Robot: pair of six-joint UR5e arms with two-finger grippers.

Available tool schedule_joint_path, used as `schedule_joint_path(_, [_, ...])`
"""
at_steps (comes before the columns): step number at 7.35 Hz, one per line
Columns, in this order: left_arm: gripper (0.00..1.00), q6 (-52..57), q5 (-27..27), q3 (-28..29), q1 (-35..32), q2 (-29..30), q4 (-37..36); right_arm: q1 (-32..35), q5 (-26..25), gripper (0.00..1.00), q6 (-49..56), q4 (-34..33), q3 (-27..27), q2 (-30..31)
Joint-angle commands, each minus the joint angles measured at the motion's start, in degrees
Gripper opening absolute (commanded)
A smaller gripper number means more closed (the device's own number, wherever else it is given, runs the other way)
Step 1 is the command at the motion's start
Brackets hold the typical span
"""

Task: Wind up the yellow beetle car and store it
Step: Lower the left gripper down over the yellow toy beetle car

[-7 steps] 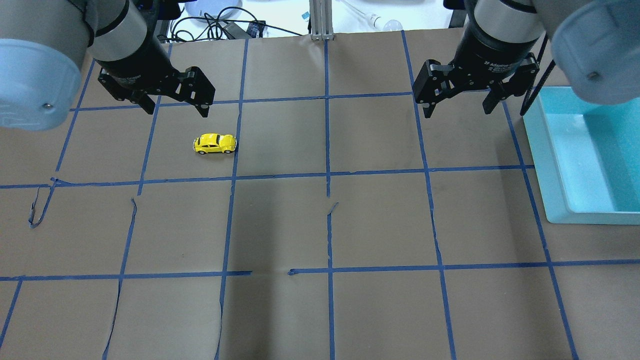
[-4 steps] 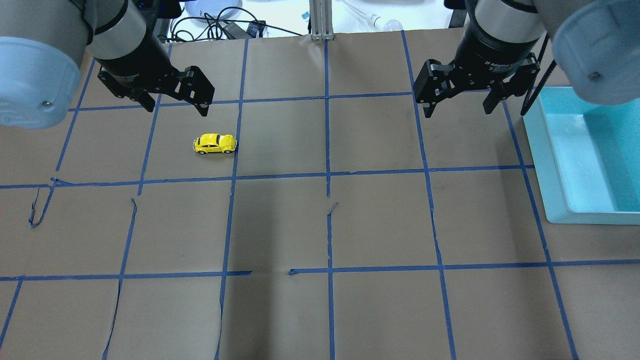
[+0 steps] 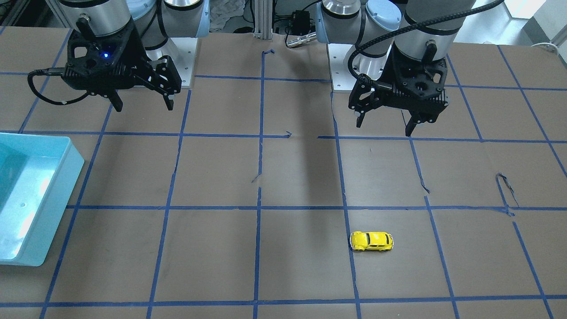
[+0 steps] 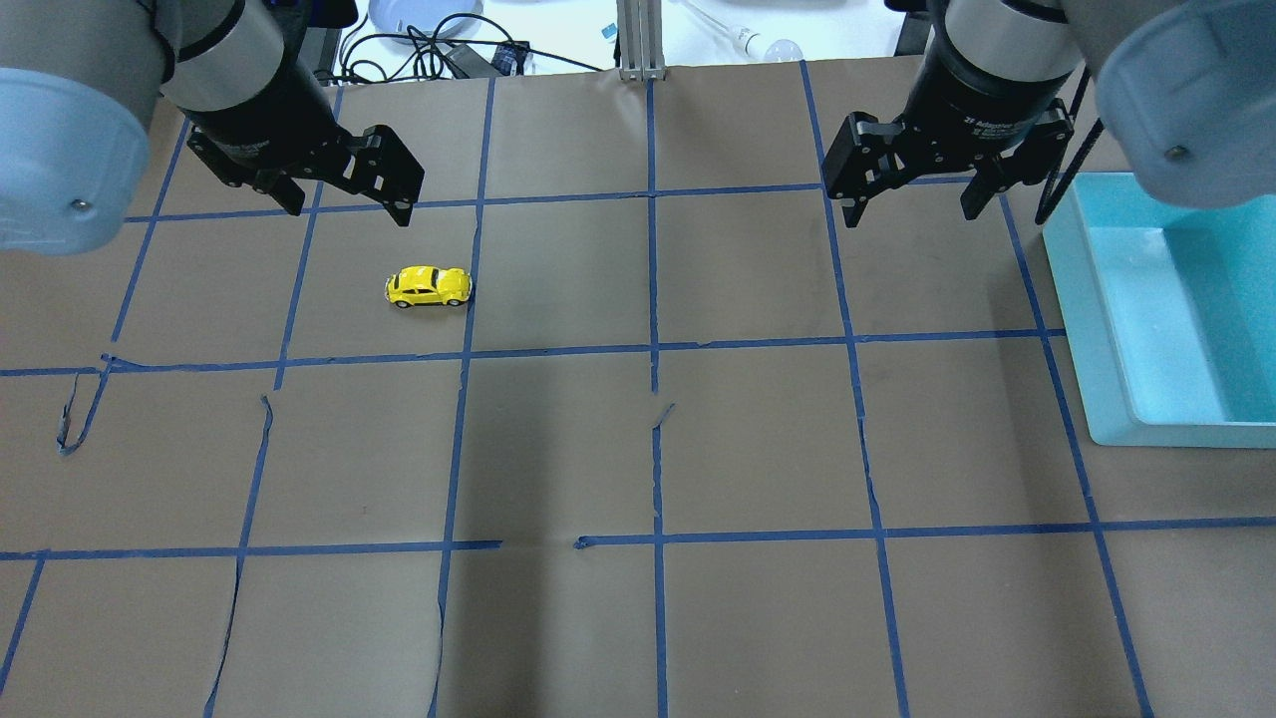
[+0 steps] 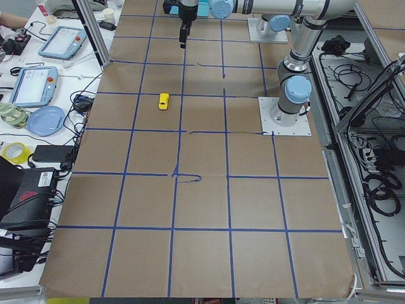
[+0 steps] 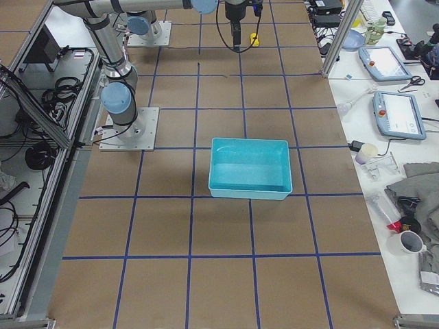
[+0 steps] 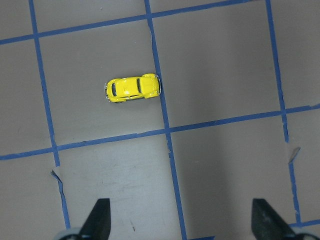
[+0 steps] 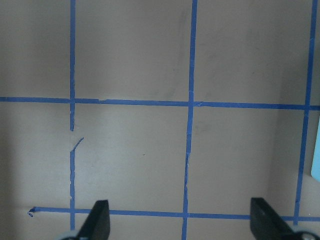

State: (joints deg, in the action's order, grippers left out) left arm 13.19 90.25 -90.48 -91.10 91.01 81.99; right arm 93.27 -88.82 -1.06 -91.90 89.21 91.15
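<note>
The little yellow car [image 4: 429,287] stands on its wheels on my left half of the table [image 4: 758,449], alone in one square of the grid, with one end right at a line of blue tape [image 4: 653,349]. The surface is brown paper marked into squares by that tape, and the tape is torn or peeling in a few places. A turquoise bin [image 4: 1097,299] sits well inside the table's edge on my right, well apart from the car. Beyond the far edge a metal post [image 4: 638,40] rises, with a tangle of black cables [image 4: 419,45] beside it on a white bench. My left gripper [image 4: 349,212] hangs above the paper on my base's side of the car, pointing straight down, fingers spread wide with nothing between them; from its wrist camera the car lies well clear ahead of the fingertips [image 7: 97,220]. My right gripper [image 4: 909,219] hangs the same way, wide and empty, near the bin's corner.
</note>
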Motion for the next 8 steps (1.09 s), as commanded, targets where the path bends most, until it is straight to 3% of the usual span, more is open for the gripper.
schedule_joint_path(1, [1.00, 11.9, -0.3, -0.8, 0.1, 3.4, -4.2, 0.0, -0.1, 1.00, 0.0, 0.0, 0.0, 0.0])
schedule_joint_path(3, [1.00, 27.9, 0.4, -0.9, 0.1, 8.4, -5.9, 0.0, -0.1, 1.00, 0.0, 0.0, 0.0, 0.0])
schedule_joint_path(5, [1.00, 46.2, 0.4, -0.7, 0.6, 15.3, -13.5, 0.1, 0.0, 1.00, 0.0, 0.0, 0.0, 0.0])
schedule_joint_path(7, [1.00, 66.5, 0.4, -0.1, 4.3, 20.5, -15.7, 0.0, 0.5, 1.00, 0.0, 0.0, 0.0, 0.0])
schedule_joint_path(8, [1.00, 71.8, 0.4, -0.8, 4.4, 22.5, -19.6, 0.1, 0.4, 1.00, 0.0, 0.0, 0.0, -0.1])
